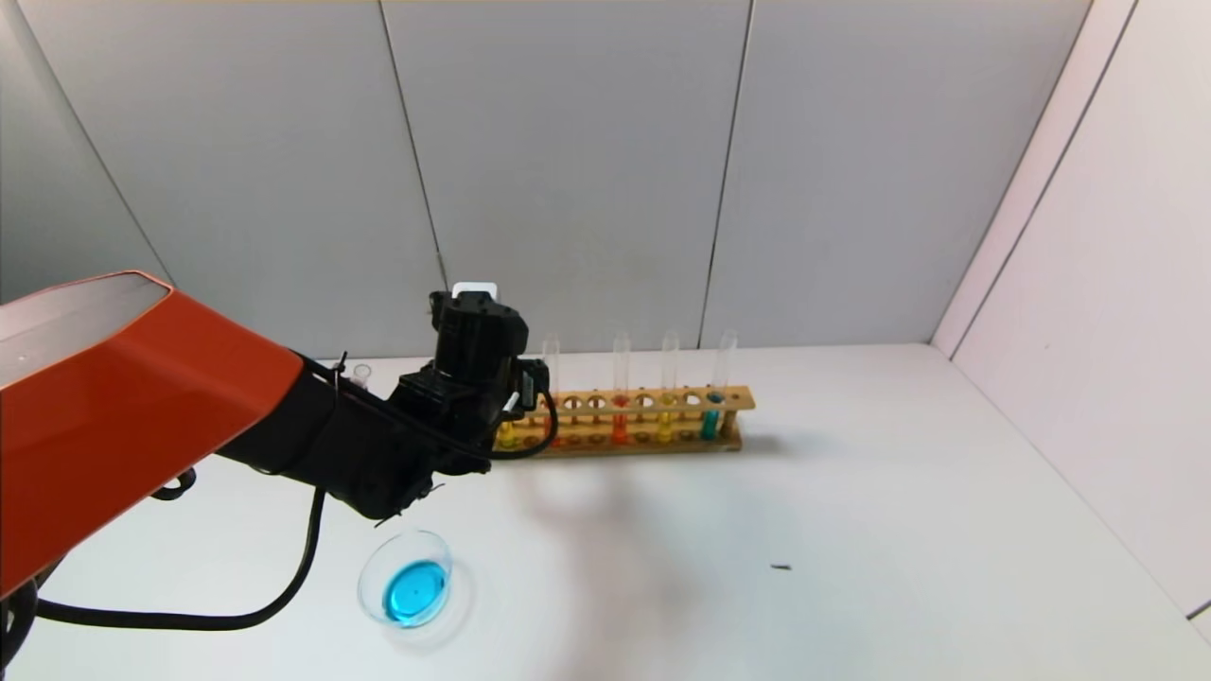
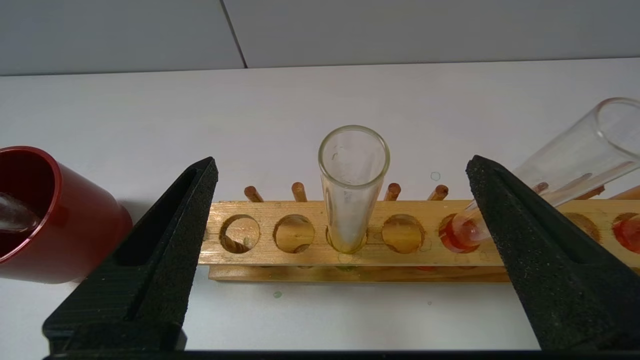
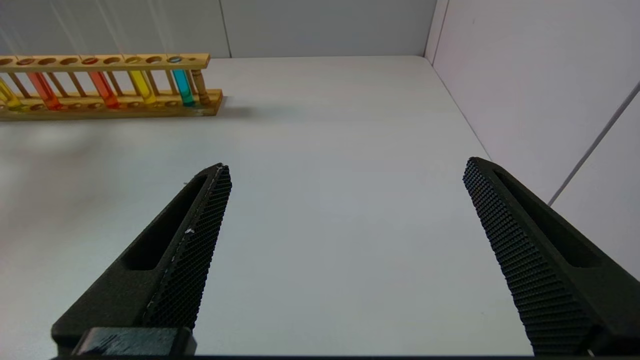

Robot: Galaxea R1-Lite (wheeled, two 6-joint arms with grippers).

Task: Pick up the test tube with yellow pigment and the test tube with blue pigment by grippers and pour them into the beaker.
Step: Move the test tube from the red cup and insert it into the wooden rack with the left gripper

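Observation:
The test tube with yellow pigment (image 2: 354,195) stands upright in the wooden rack (image 2: 280,252). Its lime-yellow liquid shows low in the head view (image 1: 506,434). My left gripper (image 2: 342,161) is open, one finger on each side of this tube, touching nothing. The beaker (image 1: 413,588) sits on the table in front of the left arm (image 1: 142,397) and holds bright blue liquid. A tube with cyan-blue liquid is in view. My right gripper (image 3: 345,167) is open and empty above bare table, out of the head view.
A dark red cup (image 2: 55,220) stands beside the rack's left end with a clear tube (image 2: 15,216) in it. The rack (image 1: 653,421) also holds orange-red tubes (image 2: 462,232), a golden-yellow tube (image 3: 140,85) and a teal tube (image 1: 710,424). Walls close the back and right.

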